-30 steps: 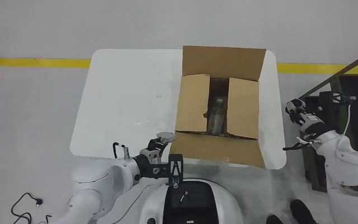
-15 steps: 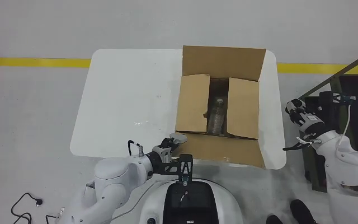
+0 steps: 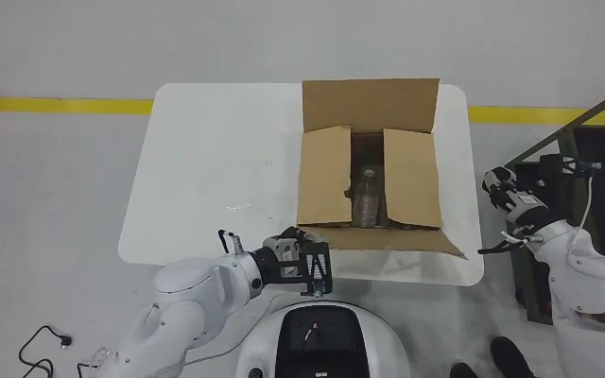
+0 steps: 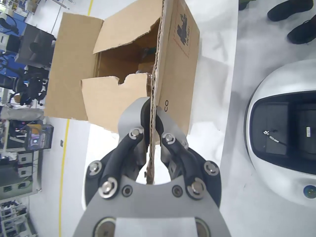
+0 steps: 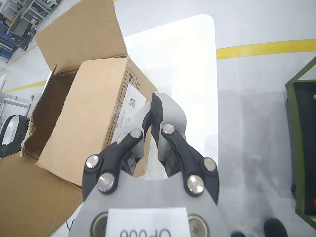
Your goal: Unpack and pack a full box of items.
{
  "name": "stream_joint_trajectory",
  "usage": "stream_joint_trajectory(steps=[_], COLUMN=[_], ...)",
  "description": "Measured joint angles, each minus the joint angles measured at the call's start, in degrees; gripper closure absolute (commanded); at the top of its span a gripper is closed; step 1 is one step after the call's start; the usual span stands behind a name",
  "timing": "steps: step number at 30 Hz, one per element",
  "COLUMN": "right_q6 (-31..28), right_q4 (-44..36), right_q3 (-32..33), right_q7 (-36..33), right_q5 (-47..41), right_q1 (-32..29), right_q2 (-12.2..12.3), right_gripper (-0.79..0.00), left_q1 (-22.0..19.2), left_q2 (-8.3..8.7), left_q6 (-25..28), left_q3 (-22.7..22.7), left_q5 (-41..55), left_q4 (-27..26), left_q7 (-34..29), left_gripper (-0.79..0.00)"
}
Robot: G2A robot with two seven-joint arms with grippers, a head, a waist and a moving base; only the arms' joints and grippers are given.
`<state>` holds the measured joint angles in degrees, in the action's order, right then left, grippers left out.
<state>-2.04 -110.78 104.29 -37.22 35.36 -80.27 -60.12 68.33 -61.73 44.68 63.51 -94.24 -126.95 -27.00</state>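
Observation:
A brown cardboard box [image 3: 326,184] stands on the right half of the white table [image 3: 217,170] with its flaps open. A clear bottle [image 3: 367,194] lies inside, seen through the gap between the two side flaps. My left gripper [image 3: 295,248] is at the box's near left corner, shut on the edge of the near flap [image 3: 397,239]. In the left wrist view that near flap [image 4: 177,62] runs edge-on between the fingers of my left gripper [image 4: 153,109]. My right gripper [image 3: 496,180] hangs beyond the table's right edge. In its own view my right gripper [image 5: 154,107] is shut on nothing, beside the box [image 5: 84,114].
A green cart [image 3: 558,217] stands close to the right arm, off the table. A yellow floor line [image 3: 76,105] runs behind the table. The table's left half is bare. A person's shoes [image 4: 291,8] are on the floor nearby.
My left gripper moved right along the table's near edge and shut on the near flap. The flap has lifted from its outward lie and the box has turned slightly. The right arm stayed still.

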Motion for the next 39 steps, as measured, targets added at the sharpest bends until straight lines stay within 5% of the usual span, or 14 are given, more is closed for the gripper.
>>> stream_joint_trajectory(steps=[11, 12, 13, 14, 39], right_q6=[0.00, 0.00, 0.00, 0.00, 0.00], right_q4=[0.00, 0.00, 0.00, 0.00, 0.00], right_q3=[0.00, 0.00, 0.00, 0.00, 0.00], right_q7=[0.00, 0.00, 0.00, 0.00, 0.00], right_q5=[0.00, 0.00, 0.00, 0.00, 0.00], right_q1=[0.00, 0.00, 0.00, 0.00, 0.00], right_q2=[0.00, 0.00, 0.00, 0.00, 0.00], right_gripper=[0.000, 0.000, 0.000, 0.000, 0.000], left_q1=[1.58, 1.58, 1.47, 1.31, -16.83], left_q2=[0.39, 0.42, 0.44, 0.45, -4.76], left_q6=[3.50, 3.54, 3.36, 3.00, -22.08], left_q3=[2.69, 2.75, 2.80, 2.79, -12.52], left_q5=[16.08, 16.74, 17.31, 17.59, 10.01], left_q4=[-3.13, -3.16, -3.05, -2.84, 16.64], left_q7=[-7.94, -8.19, -8.62, -8.98, -10.39], left_gripper=[0.000, -0.114, -0.508, -0.785, -0.785])
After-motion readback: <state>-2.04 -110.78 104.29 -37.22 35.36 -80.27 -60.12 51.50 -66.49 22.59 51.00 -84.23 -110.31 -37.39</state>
